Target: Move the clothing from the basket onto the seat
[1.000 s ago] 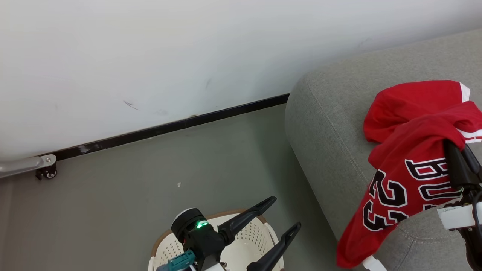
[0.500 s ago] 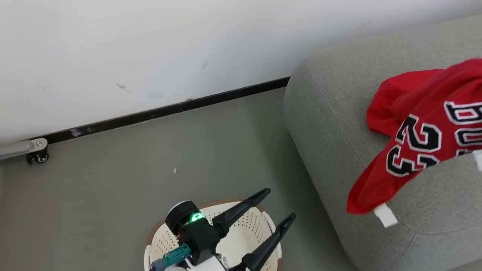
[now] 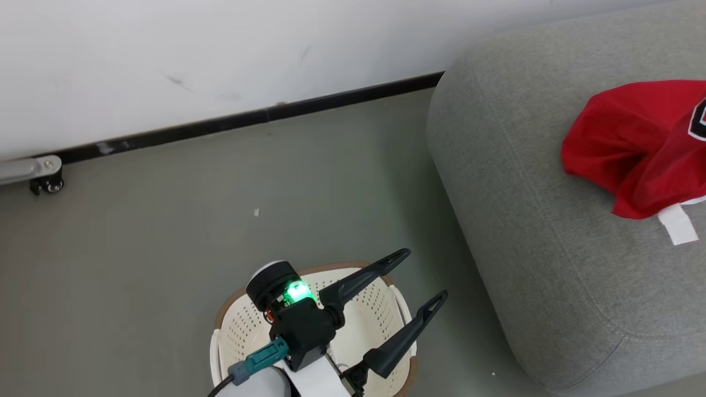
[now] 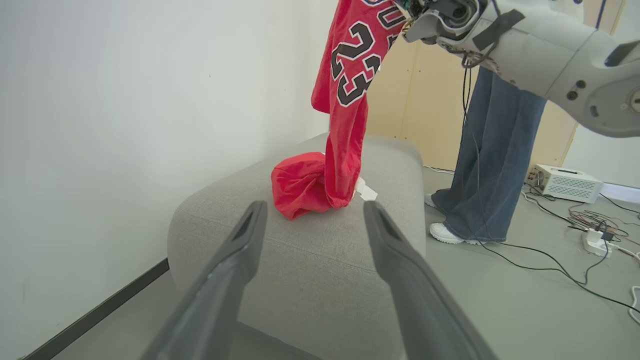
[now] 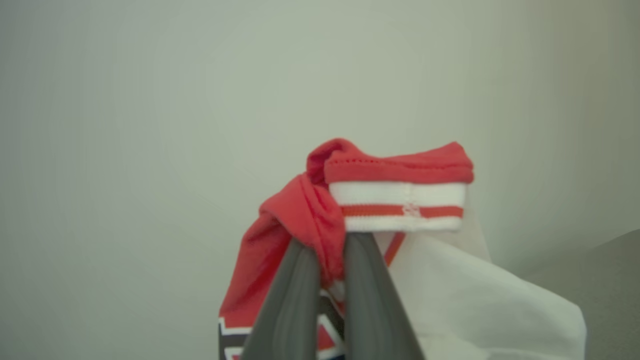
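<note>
The red jersey (image 4: 350, 75) with the number 23 hangs from my right arm (image 4: 525, 45), and its lower end reaches the seat (image 4: 300, 260), a grey sofa. My right gripper (image 5: 325, 245) is shut on the jersey's red fabric (image 5: 300, 215) near its striped trim. The jersey's lower end (image 4: 300, 185) lies bunched on the seat (image 3: 524, 220); the head view shows the red clothing (image 3: 623, 138) at the right edge. My left gripper (image 3: 426, 274) stands open and holds nothing above the cream basket (image 3: 242, 331), which it partly hides.
A white wall with a black baseboard (image 3: 248, 118) runs behind the grey floor. A caster on a metal bar (image 3: 47, 179) sits at far left. Beside the sofa stands a person in jeans (image 4: 495, 150), with a white box (image 4: 565, 182) and cables (image 4: 575, 270) on the floor.
The head camera has shifted. The jersey has risen off the sofa's front and gone right, mostly out of the head view together with my right gripper. The left gripper stays open over the basket.
</note>
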Motion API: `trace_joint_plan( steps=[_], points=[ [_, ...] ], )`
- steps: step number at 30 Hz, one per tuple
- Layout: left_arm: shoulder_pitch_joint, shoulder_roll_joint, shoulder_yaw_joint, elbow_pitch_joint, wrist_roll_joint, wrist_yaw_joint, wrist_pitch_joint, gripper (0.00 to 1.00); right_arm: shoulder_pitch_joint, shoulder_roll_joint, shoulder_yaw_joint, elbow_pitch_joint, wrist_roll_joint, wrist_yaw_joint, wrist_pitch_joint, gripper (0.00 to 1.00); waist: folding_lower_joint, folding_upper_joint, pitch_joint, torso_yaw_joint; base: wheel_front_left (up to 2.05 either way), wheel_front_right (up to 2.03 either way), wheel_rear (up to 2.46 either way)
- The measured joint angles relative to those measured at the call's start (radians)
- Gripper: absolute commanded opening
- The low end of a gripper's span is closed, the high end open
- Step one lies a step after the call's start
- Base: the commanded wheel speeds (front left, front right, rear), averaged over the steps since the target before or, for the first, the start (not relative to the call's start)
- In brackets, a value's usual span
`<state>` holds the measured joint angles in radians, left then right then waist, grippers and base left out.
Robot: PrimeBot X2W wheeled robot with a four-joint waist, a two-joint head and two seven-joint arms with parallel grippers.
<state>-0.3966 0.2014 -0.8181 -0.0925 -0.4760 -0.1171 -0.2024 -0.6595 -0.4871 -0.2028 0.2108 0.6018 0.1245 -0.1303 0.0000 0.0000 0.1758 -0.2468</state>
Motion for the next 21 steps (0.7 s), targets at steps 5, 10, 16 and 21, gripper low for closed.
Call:
trace_joint_plan(
  steps=[5, 10, 16, 21],
  points=[
    [-0.028, -0.001, -0.009, -0.023, 0.018, 0.0, 0.017, 1.0, -0.068, -0.004, 0.012, 0.062, -0.03, 0.0, 0.008, 0.0, 0.0001, 0.0, 0.039, 0.017, 0.0, 0.0, 0.0],
    [-0.05, 0.0, -0.025, -0.042, 0.026, 0.0, 0.035, 1.0, -0.103, -0.012, -0.01, 0.129, -0.05, 0.0, 0.007, 0.0, 0.0, 0.0, 0.076, 0.035, 0.0, 0.0, 0.0],
    [-0.074, 0.001, -0.042, -0.054, 0.028, -0.001, 0.053, 1.0, -0.056, -0.03, -0.106, 0.259, -0.072, 0.0, -0.025, 0.0, 0.0001, 0.0, 0.123, 0.05, 0.0, 0.0, 0.0],
    [-0.095, 0.004, -0.054, -0.058, 0.027, -0.002, 0.062, 1.0, 0.019, -0.055, -0.165, 0.347, -0.089, 0.0, -0.056, 0.0, 0.0, 0.0, 0.154, 0.05, 0.0, 0.0, 0.0]
  ],
)
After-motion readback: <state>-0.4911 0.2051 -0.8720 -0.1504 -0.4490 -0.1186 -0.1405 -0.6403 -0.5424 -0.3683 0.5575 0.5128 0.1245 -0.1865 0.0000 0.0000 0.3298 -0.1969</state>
